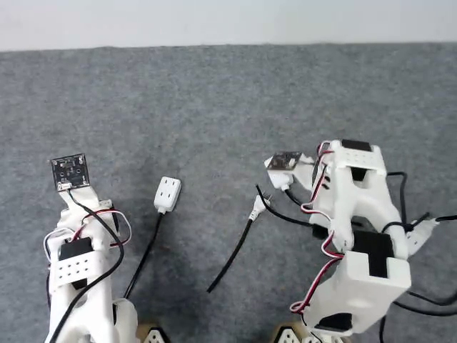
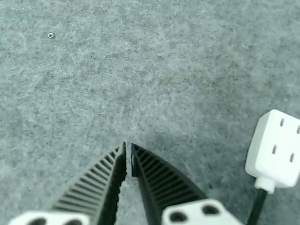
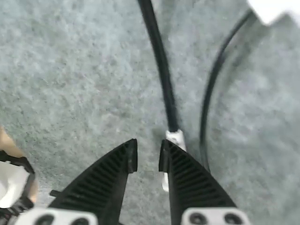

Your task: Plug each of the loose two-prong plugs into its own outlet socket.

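Observation:
A white two-prong plug [image 1: 258,207] lies on the grey carpet in the middle, and its black cable [image 1: 232,254] trails toward the near edge. In the right wrist view my right gripper [image 3: 147,155] hovers low over the carpet with a narrow gap between its jaws. The plug [image 3: 174,139] sits just beside one fingertip, partly hidden under it. A white outlet socket block [image 1: 168,194] rests left of centre on its own black cable. My left gripper [image 2: 127,157] is shut with nothing in it, above bare carpet, and the socket block [image 2: 276,150] lies off to its side.
The right arm [image 1: 357,236] with its loose wires fills the near right. The left arm [image 1: 78,264] stands at the near left. A thin black wire [image 3: 211,93] runs beside the plug's cable toward a white object [image 3: 272,9]. Grey carpet extends to the far side.

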{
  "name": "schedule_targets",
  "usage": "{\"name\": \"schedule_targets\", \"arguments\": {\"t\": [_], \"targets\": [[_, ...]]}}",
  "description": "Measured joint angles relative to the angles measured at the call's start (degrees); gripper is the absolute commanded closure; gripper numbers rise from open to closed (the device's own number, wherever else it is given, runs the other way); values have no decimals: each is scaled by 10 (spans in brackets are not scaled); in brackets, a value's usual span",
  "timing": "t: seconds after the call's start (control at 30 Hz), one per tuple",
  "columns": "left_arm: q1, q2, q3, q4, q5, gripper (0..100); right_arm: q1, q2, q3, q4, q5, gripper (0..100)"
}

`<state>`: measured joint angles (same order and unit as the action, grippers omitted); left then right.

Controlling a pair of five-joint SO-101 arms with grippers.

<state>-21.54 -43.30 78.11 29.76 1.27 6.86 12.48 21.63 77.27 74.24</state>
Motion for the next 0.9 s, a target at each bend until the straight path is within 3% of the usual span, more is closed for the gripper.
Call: {"name": "schedule_targets", "arguments": {"t": [0.17,0.4,0.57,0.67,0.9], "targets": [[0,0,0,0,0,984,16,-16,51,-54,68,894],[0,0,0,0,0,984,35,-17,53,-110,83,896],[0,0,0,0,0,984,36,-17,53,-117,91,906],[0,0,0,0,0,984,36,-19,59,-118,130,995],[0,0,0,0,0,985,37,-19,56,-103,156,989]]}}
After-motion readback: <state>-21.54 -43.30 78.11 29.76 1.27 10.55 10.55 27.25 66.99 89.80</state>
